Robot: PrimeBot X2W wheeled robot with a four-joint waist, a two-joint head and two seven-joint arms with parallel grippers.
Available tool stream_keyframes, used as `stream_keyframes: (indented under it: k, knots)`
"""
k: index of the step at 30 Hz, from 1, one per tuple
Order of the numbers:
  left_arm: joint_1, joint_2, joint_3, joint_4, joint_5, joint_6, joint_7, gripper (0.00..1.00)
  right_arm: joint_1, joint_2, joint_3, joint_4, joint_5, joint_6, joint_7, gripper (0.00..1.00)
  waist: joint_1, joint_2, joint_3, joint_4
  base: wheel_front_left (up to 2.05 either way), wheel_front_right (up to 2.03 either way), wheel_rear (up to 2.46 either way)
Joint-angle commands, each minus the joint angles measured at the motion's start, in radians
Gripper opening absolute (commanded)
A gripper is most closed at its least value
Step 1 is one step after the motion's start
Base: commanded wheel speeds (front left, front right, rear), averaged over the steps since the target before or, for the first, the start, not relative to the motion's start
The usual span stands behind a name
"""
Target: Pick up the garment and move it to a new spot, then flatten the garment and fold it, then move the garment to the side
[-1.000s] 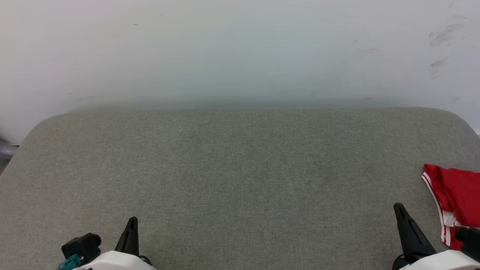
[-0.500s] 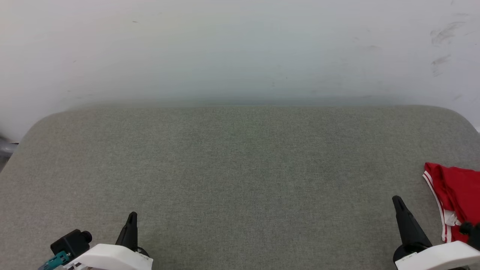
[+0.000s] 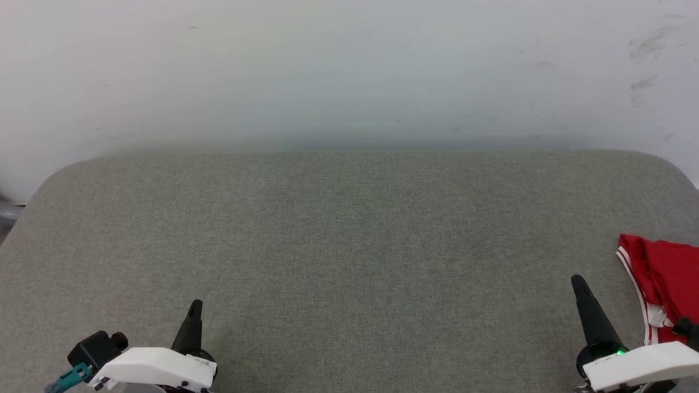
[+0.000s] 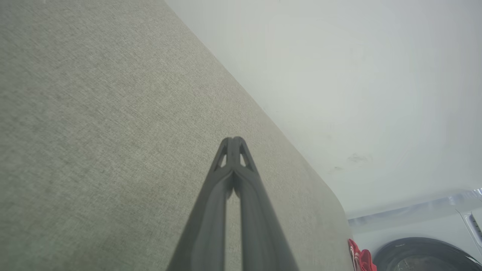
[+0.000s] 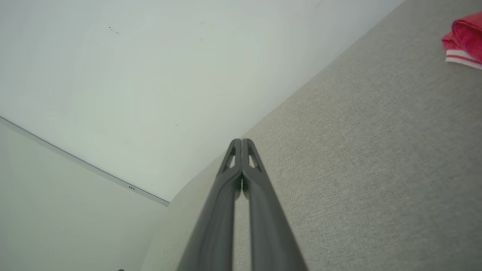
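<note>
Nearest me, my left jaws are pressed together with nothing between them: the left fingers (image 3: 191, 327) meet at their tips above grey cloth. My right jaws are pressed together and empty too. The right fingers (image 3: 592, 316) point up the head view, near the garment (image 3: 663, 278) but apart from it.

Over the last second the whole head view has slid a little, so my head has moved. Beyond that shift, both sets of fingertips stand somewhat further up the picture than they did, the right more than the left. Neither pair has parted, and the garment has kept its place.

It lies bunched at the right side of the surface (image 3: 349, 245), red with striped trim showing. The picture's edge cuts it, so I cannot tell whether it is folded. Further off, the grey cloth runs to the surface's rounded far edge, and behind that is the pale wall (image 3: 349, 71).

I judge this a small drift of my arms, with no grip made or let go. A heap at the side with closed, empty jaws near it fits a garment waiting to be picked up. It fits just as well one already set aside.
</note>
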Motion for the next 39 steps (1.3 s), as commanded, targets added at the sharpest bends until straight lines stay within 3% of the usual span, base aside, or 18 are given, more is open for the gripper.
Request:
stream_keyframes:
  k: [1, 39]
  knots:
    - [-0.032, 0.000, 0.015, -0.008, -0.028, -0.009, 0.008, 0.00, -0.028, -0.008, -0.001, 0.001, 0.036, 0.000, 0.004, 0.00, -0.0001, 0.0000, 0.001, 0.000, 0.00, 0.00, 0.00]
    - [-0.073, -0.058, 0.103, -0.002, -0.351, -0.077, 0.106, 0.00, -0.116, -0.006, -0.010, 0.113, 0.414, 0.000, 0.024, 0.00, -0.0001, 0.0000, 0.025, -0.003, 0.00, 0.00, 0.00]
